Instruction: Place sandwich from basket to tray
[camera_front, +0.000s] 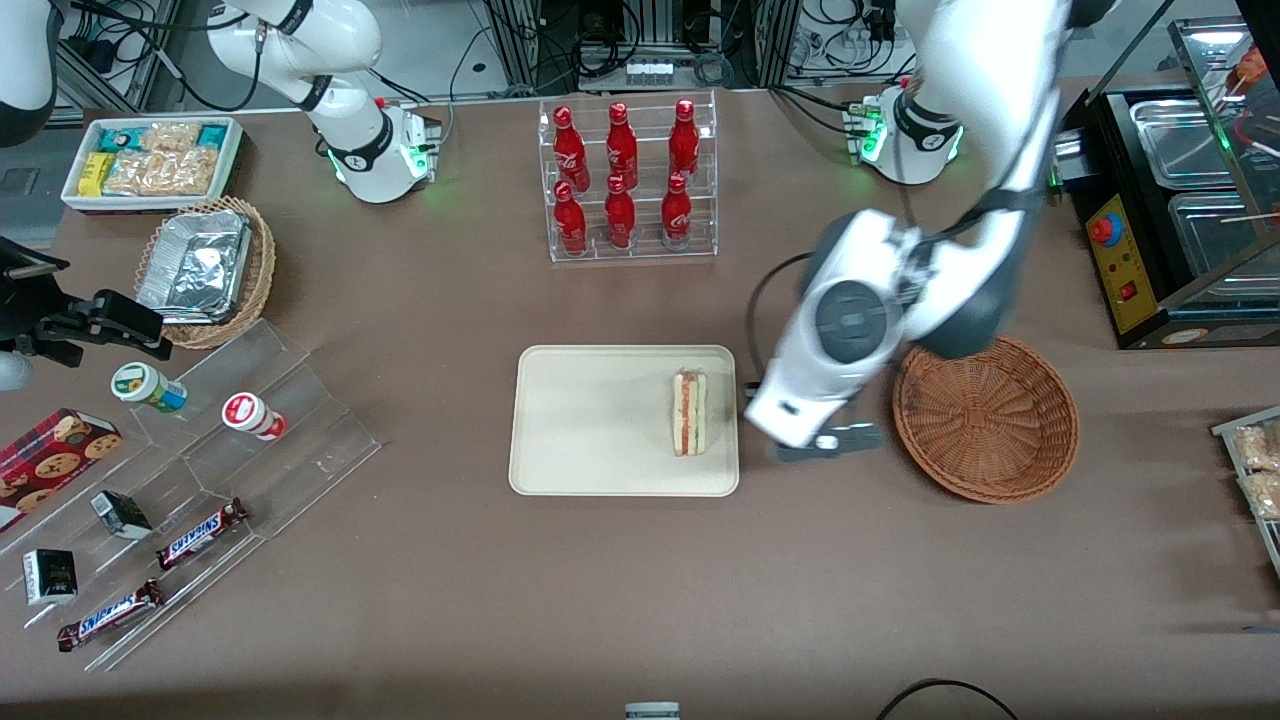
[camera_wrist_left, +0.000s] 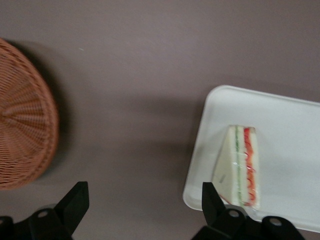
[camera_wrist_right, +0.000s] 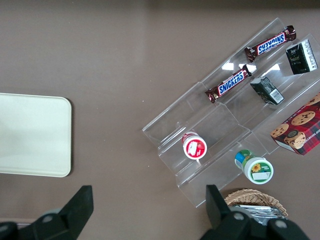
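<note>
Spread wide and holding nothing, the claw (camera_wrist_left: 142, 202) hung above bare table between basket (camera_wrist_left: 22, 117) and tray (camera_wrist_left: 295, 120). Just beside it, the sandwich (camera_wrist_left: 240, 167) lay on the tray; the job looked done, only withdrawal left.
</note>
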